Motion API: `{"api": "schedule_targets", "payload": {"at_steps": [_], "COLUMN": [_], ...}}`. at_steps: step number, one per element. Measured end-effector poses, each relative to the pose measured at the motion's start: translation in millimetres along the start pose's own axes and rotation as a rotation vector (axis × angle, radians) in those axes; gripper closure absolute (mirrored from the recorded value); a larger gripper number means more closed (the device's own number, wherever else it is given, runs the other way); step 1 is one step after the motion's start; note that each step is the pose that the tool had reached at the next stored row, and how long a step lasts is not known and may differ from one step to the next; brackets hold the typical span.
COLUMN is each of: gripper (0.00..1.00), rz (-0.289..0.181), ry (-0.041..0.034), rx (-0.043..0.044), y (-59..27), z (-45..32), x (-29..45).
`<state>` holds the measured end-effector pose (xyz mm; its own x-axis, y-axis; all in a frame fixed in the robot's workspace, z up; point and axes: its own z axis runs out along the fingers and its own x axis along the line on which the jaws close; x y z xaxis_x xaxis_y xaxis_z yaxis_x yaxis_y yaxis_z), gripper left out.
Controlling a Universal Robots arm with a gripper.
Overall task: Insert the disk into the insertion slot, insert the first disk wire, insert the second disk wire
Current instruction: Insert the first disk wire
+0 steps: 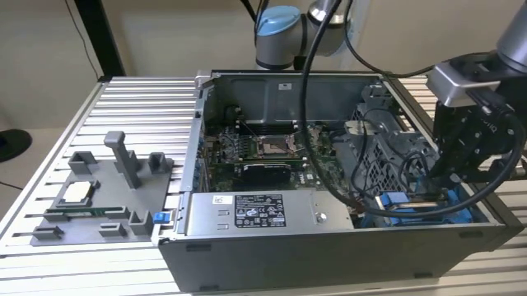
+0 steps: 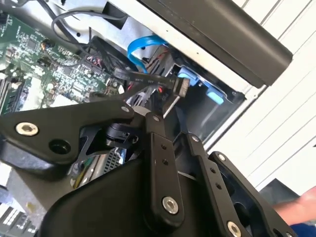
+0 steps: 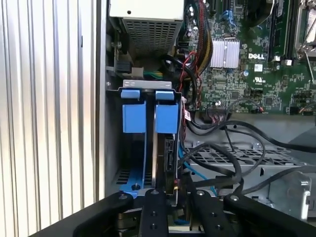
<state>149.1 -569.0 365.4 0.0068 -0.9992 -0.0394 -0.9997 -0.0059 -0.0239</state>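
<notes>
The disk stands on edge in the insertion slot, under a bright blue carrier tab. This drive bay is at the case's front corner, on the exterior view's right. My gripper reaches down into it. In the second wrist view the gripper is shut on the disk, and the connector of a flat black disk wire hangs loose beside the fingers. A blue wire loops behind it. In the first wrist view the gripper sits over the disk's connector end.
The open case lies on a ribbed aluminium table. A labelled grey power-supply box fills the front, with the motherboard behind. Black cable bundles cross beside the bay. A grey fixture tray sits on the exterior view's left.
</notes>
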Motion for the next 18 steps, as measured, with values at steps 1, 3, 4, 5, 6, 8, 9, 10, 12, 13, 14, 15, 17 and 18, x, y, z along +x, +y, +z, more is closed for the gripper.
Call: {"api": "schedule_targets", "payload": {"at_steps": [1, 3, 4, 5, 6, 8, 9, 10, 12, 13, 14, 15, 17, 18], "gripper": [1.00, 1.00, 1.00, 1.00, 1.00, 1.00, 1.00, 1.00, 1.00, 1.00, 1.00, 0.00, 0.00, 0.00], "rz": [0.000, 0.000, 0.000, 0.000, 0.000, 0.001, 0.001, 0.001, 0.002, 0.002, 0.002, 0.003, 0.003, 0.004], "ry": [-0.0001, -0.0001, -0.0001, -0.0002, -0.0002, -0.0002, -0.0002, -0.0003, -0.0004, -0.0004, -0.0005, -0.0004, -0.0006, -0.0007], "rx": [-0.0003, -0.0007, -0.0014, -0.0029, -0.0070, -0.0196, -0.0268, -0.0348, -0.0511, -0.0592, -0.0679, -0.0757, -0.0934, -0.1032], "y": [0.0, -0.1, -0.3, -1.0, -2.5, -6.3, -8.1, -10.0, -13.4, -15.1, -16.9, -18.4, -21.6, -23.4], "z": [-3.9, -8.2, -9.2, -9.8, -10.2, -10.4, -10.4, -10.4, -10.4, -10.4, -10.3, -10.4, -10.3, -10.3], "x": [-0.2, -0.3, -0.3, -0.4, -0.3, -0.3, -0.2, -0.2, -0.2, -0.1, 0.0, 0.0, 0.1, 0.1]}}
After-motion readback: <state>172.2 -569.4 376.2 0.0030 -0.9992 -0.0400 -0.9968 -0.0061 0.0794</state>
